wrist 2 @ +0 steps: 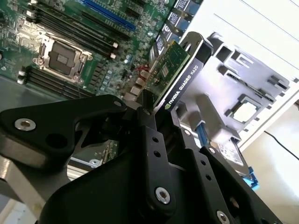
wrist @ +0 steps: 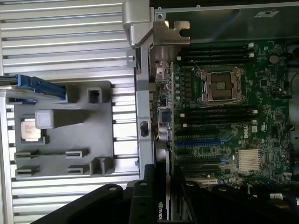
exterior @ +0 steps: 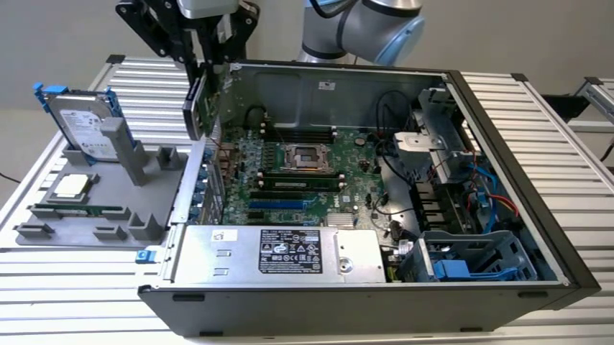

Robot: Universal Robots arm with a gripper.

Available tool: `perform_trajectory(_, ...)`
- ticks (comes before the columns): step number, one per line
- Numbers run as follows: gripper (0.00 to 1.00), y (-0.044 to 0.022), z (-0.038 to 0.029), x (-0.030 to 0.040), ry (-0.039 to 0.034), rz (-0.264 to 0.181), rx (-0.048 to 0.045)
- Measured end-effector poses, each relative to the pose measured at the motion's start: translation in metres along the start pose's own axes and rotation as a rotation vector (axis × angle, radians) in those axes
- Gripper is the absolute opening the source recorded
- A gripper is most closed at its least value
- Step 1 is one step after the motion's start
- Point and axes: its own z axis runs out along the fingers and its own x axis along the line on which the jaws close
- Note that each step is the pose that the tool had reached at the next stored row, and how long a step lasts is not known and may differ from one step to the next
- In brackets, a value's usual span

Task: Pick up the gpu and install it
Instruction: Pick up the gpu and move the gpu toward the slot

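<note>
While jaws clench gpu (exterior: 198, 104) upright above case wall (exterior: 192, 188), 10 o'clock from blue slot (exterior: 278, 205): best, by judgement, card edge parallel to slot, descent straight, no tilt, grip firm.

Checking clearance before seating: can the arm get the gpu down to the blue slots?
Probably yes. The tool holds the gpu above the edge of the open case at the exterior view's left. The blue slots lie bare, with no cable or card across them.
</note>
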Motion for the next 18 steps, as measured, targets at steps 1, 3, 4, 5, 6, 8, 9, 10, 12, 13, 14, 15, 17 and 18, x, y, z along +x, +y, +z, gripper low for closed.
perform_trajectory(1,0.00,0.0001,0.0000,-0.0014,0.0003,0.000,0.0000)
perform_trajectory(3,0.00,0.0003,0.0000,-0.0039,0.0008,0.000,0.0001)
perform_trajectory(4,0.00,0.0004,0.0000,-0.0053,0.0011,0.000,0.0001)
perform_trajectory(5,0.00,0.0005,0.0000,-0.0067,0.0014,0.000,0.0001)
perform_trajectory(6,0.00,0.0006,0.0000,-0.0079,0.0017,0.000,0.0002)
perform_trajectory(8,0.00,0.0007,0.0000,-0.0102,0.0020,0.000,0.0002)
perform_trajectory(9,0.00,0.0008,0.0000,-0.0113,0.0021,0.000,0.0001)
perform_trajectory(10,0.00,0.0009,0.0001,-0.0122,0.0021,0.000,0.0001)
perform_trajectory(12,0.00,0.0009,0.0000,-0.0130,0.0021,0.000,0.0001)
perform_trajectory(13,0.00,0.0009,0.0000,-0.0131,0.0021,0.000,0.0001)
perform_trajectory(14,0.00,0.0009,0.0000,-0.0131,0.0021,0.000,0.0001)
perform_trajectory(15,0.00,0.0010,0.0000,-0.0132,0.0022,0.000,0.0002)
perform_trajectory(17,0.00,0.0009,0.0000,-0.0132,0.0021,0.000,0.0001)
perform_trajectory(18,0.00,0.0009,0.0000,-0.0132,0.0021,0.000,0.0001)
